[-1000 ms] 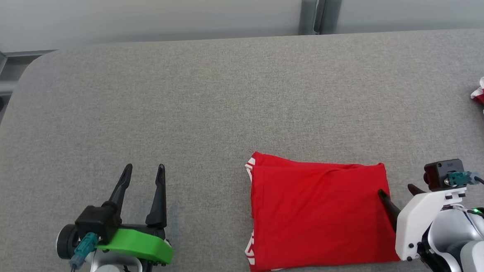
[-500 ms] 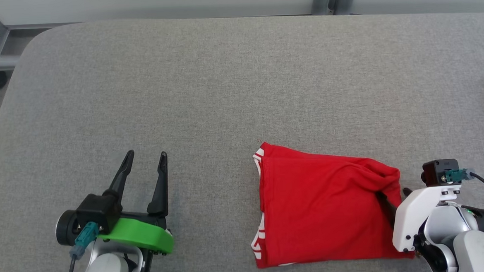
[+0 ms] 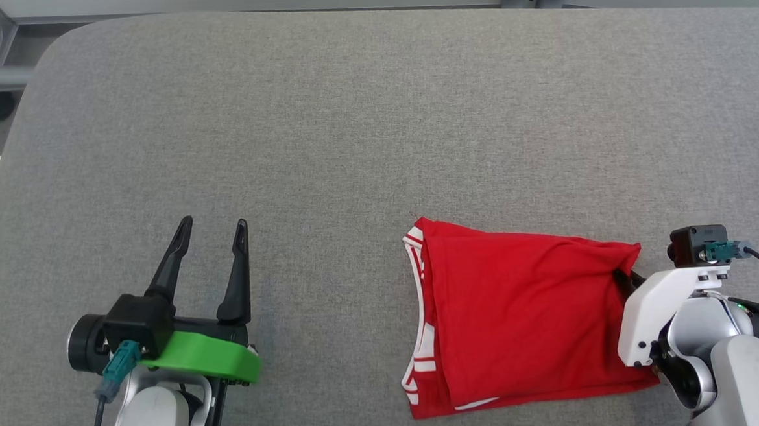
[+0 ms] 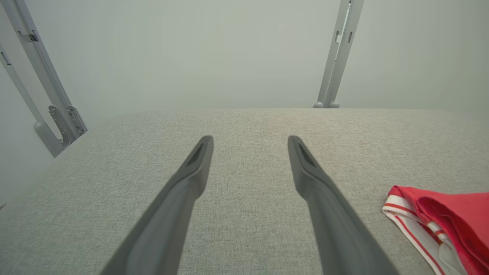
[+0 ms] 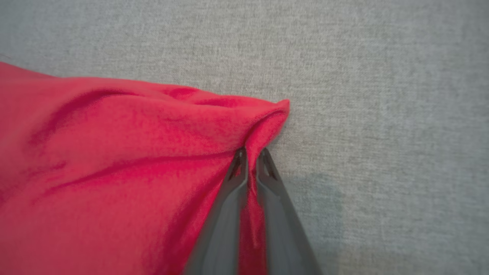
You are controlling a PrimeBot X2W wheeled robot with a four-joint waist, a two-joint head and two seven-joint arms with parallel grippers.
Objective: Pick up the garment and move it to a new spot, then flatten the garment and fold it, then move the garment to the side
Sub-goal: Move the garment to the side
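spanning nearly the whole head view, a wide grey fabric-covered table (image 3: 348, 111) carries everything. on it lies a red folded jersey-cloth garment with white striped trim (image 3: 528, 322). it sits right at the tips of the right gripper (image 5: 252, 154) and well off to the side of the left gripper (image 3: 215, 221), with bare table between.

what has changed: a second ago the right gripper's two dark fingers stood spread at the garment's nearest edge. now they are pressed together with a ridge of red cloth clamped between them. the cloth beside that grip has gathered into soft wrinkles, and the corner just beyond the fingertips has drawn into a point where it lay flat before. the head camera has also shifted, so the whole scene sits differently in the frame. judging by the neat folded shape, the folding looks done. this fresh pinch reads as the start of the last step, moving the garment to the side.

the left gripper sits over bare table, fingers apart, holding nothing.

the right wrist view gives what the head view hides: the fingertips themselves, closed on the fold, which the white wrist housing and the cloth cover from above. the left wrist view shows the white-striped trim (image 4: 401, 214) off beyond its right finger, and pale metal posts (image 4: 336, 57) past the table's far edge.
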